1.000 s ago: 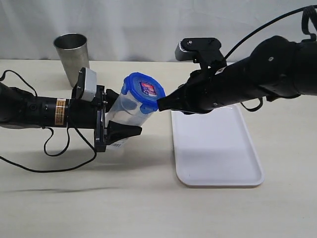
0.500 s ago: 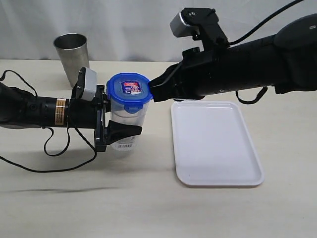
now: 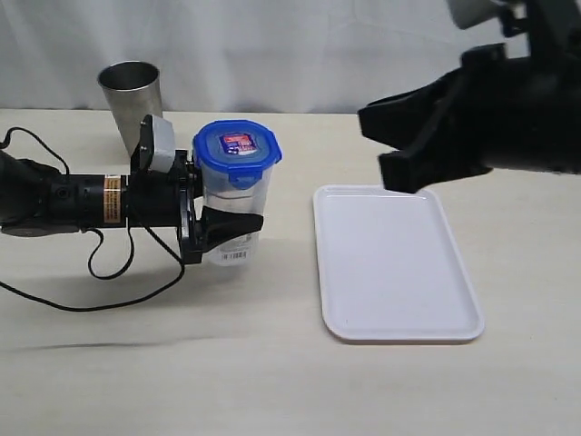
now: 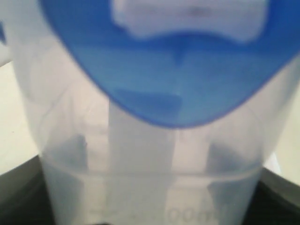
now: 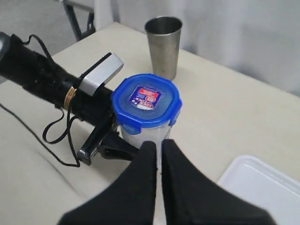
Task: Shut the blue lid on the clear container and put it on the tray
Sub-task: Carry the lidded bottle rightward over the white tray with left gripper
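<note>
The clear container [image 3: 238, 204] is held upright above the table, left of the tray [image 3: 399, 272]. The blue lid [image 3: 238, 150] sits on its mouth with the red-and-white sticker facing up. My left gripper [image 3: 241, 219] reaches in from the left and is shut on the container's lower body; up close the left wrist view fills with the container [image 4: 150, 154] and the lid [image 4: 178, 70]. My right gripper [image 3: 374, 145] hangs shut and empty, raised above the tray's far end, apart from the lid. From the right wrist view the lid [image 5: 146, 101] lies beyond the shut right gripper [image 5: 159, 145].
A grey steel tumbler [image 3: 132, 98] stands behind the left arm near the table's back edge. Black cables [image 3: 100, 272] hang in loops under the left arm. A white curtain backs the table.
The right gripper left the lid and rose to the right. The container went from tilted to upright in the left gripper, the lid level on top.
</note>
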Action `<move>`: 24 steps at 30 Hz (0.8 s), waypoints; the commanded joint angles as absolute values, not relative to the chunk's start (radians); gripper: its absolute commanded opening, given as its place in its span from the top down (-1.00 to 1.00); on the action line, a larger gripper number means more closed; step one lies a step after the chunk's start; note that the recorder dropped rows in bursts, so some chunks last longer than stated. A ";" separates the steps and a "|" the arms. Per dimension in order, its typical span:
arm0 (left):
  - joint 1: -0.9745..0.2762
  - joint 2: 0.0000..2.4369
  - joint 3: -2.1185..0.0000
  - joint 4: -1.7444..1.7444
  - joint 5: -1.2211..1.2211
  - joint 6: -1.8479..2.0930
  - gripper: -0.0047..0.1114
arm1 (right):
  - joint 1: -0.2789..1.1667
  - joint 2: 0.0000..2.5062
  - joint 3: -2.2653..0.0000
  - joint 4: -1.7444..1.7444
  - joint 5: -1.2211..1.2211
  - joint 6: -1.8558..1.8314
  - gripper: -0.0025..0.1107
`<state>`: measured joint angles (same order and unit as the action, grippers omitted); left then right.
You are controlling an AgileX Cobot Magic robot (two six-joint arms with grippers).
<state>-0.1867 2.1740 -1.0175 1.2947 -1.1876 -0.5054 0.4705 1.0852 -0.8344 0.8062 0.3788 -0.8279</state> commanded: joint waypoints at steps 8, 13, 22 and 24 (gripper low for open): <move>-0.324 2.161 -1.068 1.171 -1.221 -0.473 0.92 | 0.466 0.547 -0.457 0.807 0.000 -0.715 0.88; -0.381 2.161 -1.134 1.106 -1.216 -0.468 0.92 | 0.466 0.381 -0.350 0.807 -0.060 -0.674 0.88; -0.539 2.161 -1.299 1.116 -0.647 -0.298 0.92 | 0.466 0.219 -0.247 0.807 -0.130 -0.614 0.88; -0.569 2.161 -1.331 1.116 -0.542 -0.215 0.92 | 0.466 0.208 -0.240 0.807 -0.130 -0.613 0.88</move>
